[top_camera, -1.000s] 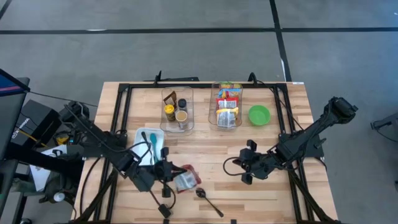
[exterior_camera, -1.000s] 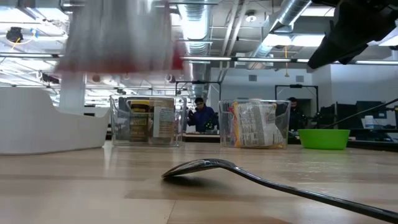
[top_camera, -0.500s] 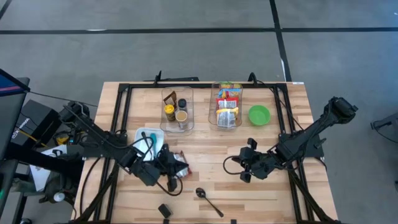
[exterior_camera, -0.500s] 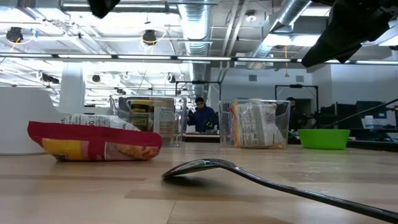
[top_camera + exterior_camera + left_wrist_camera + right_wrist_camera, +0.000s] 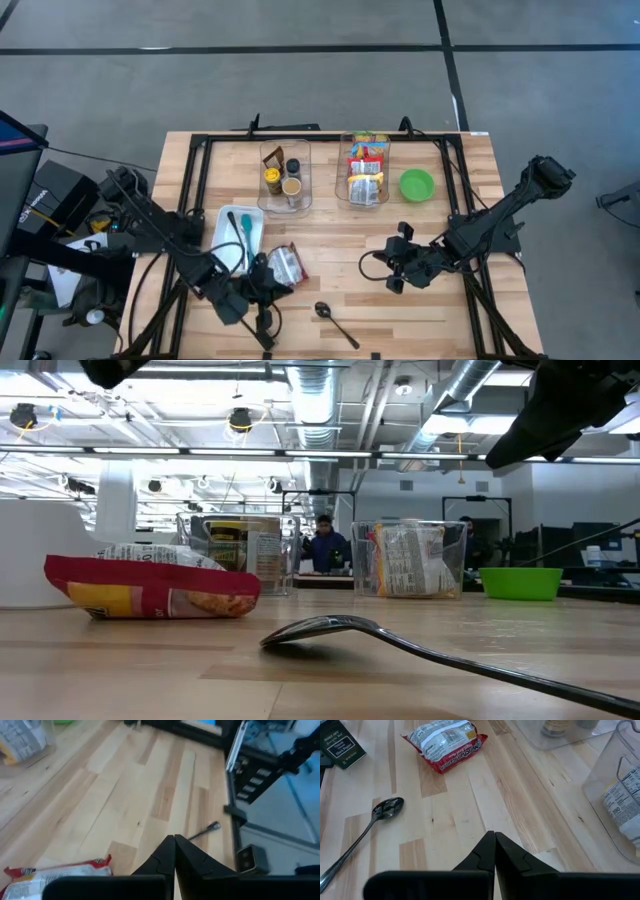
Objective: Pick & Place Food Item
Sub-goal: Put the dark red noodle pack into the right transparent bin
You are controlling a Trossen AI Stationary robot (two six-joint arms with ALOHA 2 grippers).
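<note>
Red-edged crinkly plastic snack packet (image 5: 283,266) lies flat on wooden tabletop (image 5: 330,230), at 2 o'clock from clenched, empty left hand (image 5: 258,291). Judged light, soft, slippery; pinch a crimped end. Right hand (image 5: 393,263) clenched, idle.

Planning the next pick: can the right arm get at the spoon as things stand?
Probably yes. The spoon lies alone on bare wood, nothing between it and the right pincer, which is shut and would need opening first.

floor: grey concrete floor (image 5: 300,90) with dark tape lines | ceiling: silver round ducts (image 5: 310,405), white strip lights | table: pale wooden plank tabletop (image 5: 330,225)
</note>
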